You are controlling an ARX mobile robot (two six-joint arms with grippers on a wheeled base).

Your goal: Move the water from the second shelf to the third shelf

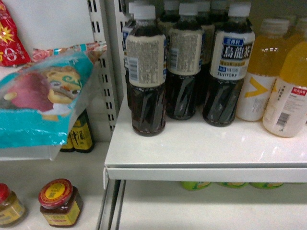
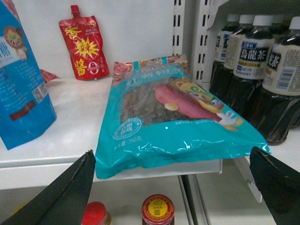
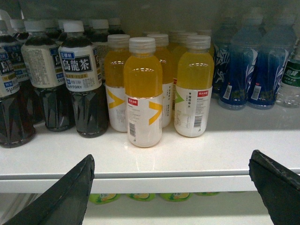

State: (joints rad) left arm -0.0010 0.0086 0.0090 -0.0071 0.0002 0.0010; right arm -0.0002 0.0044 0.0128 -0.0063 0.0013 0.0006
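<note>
Shelved tea bottles (image 1: 148, 72) ahead.

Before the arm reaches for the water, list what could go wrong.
The clear green-labelled water bottle is barely in view at the right wrist view's edge, beside blue-labelled clear bottles; a wrong pick seems possible.
The teal plastic snack bag overhangs its shelf edge near the open left jaws; a swing might drag it off.

Shop aisle, white slotted shelving (image 1: 206, 158), rows of bottled tea (image 3: 79, 79), juice bottles (image 3: 145, 93), packaged snacks (image 2: 173, 122)
</note>
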